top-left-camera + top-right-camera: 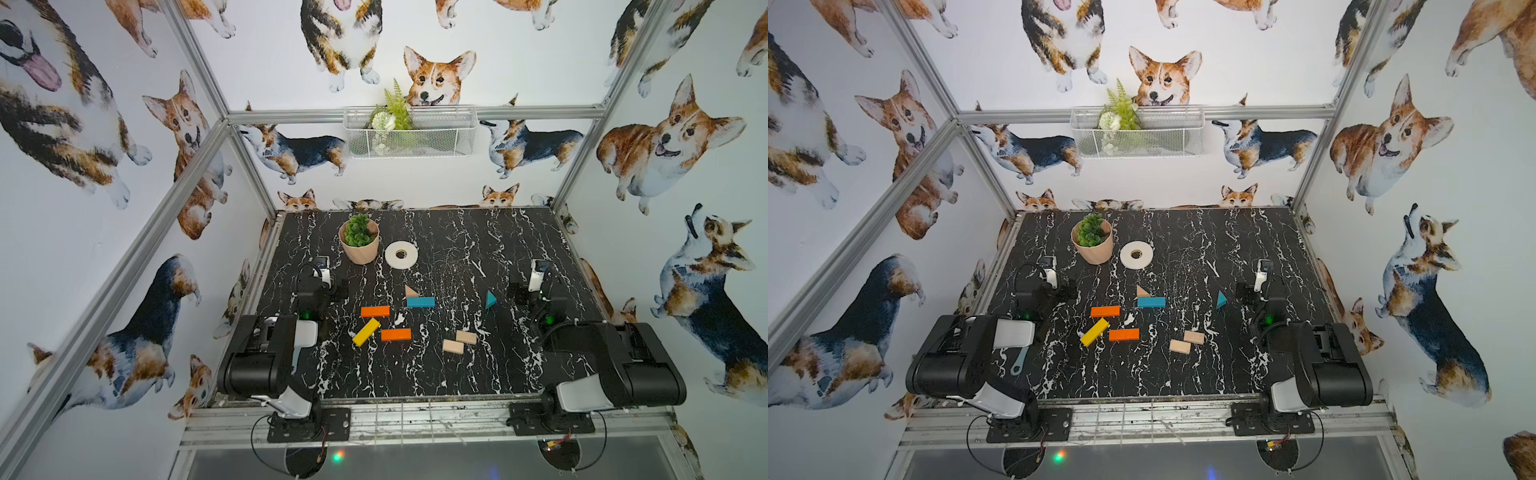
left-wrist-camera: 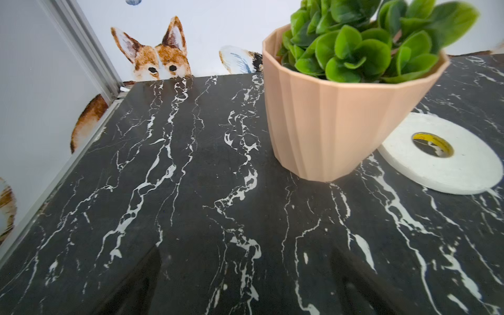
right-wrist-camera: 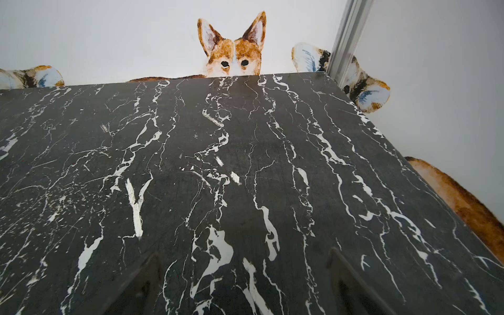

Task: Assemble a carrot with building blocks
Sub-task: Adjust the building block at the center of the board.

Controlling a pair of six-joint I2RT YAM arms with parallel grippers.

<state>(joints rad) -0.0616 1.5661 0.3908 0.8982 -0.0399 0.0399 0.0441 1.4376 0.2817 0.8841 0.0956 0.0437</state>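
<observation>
The building blocks lie loose on the black marble table (image 1: pixel 436 374); no carrot is in view. A wood triangle (image 1: pixel 409 290) rests against a teal bar (image 1: pixel 420 302). A teal triangle (image 1: pixel 490 299) stands alone to the right. Two orange bars (image 1: pixel 375 311) (image 1: pixel 395 334) flank a slanted yellow bar (image 1: pixel 366 332). Two plain-wood rectangles (image 1: pixel 466 337) (image 1: pixel 453 346) lie side by side. My left gripper (image 2: pixel 249 272) is open over bare table left of the blocks. My right gripper (image 3: pixel 244 278) is open over bare table to their right. Neither wrist view shows a block.
A potted green plant (image 1: pixel 359 241) and a white tape roll (image 1: pixel 401 254) stand at the back left, just ahead of my left gripper (image 1: pixel 322 264). A wire basket (image 1: pixel 409 133) hangs on the back wall. Frame posts and walls close in the table's sides.
</observation>
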